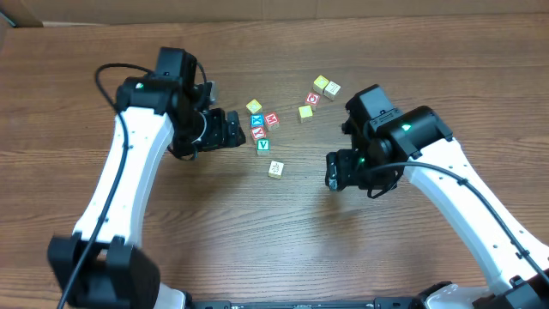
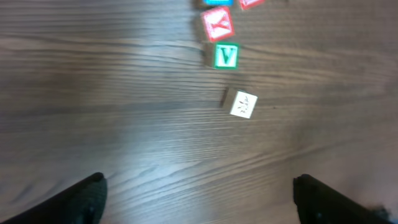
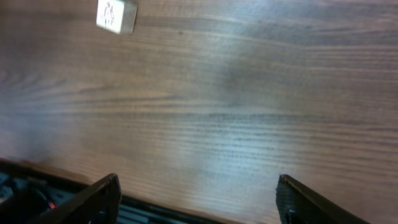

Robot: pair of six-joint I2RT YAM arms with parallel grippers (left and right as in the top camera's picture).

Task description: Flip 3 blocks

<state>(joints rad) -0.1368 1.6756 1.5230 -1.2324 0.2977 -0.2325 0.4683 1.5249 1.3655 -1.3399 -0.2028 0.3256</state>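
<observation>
A block with a green V face [image 1: 263, 145] [image 2: 226, 55] lies at the lower end of a small cluster near the table's middle. A cream block with a faint mark [image 1: 275, 168] [image 2: 242, 104] [image 3: 115, 15] sits alone just below it. A pale yellow block [image 1: 254, 107] lies at the cluster's top. My left gripper [image 1: 238, 130] [image 2: 199, 202] hovers left of the cluster, open, with only bare wood between its fingers. My right gripper [image 1: 333, 170] [image 3: 196, 199] stands open to the right of the cream block, holding nothing.
Red-lettered cubes [image 1: 272, 119] [image 2: 217, 23] and a blue-lettered cube [image 1: 257, 121] share the cluster. Further right lie another yellowish cube [image 1: 305, 112], a red one [image 1: 312, 99] and two pale ones [image 1: 325, 86]. The table's front edge shows low in the right wrist view.
</observation>
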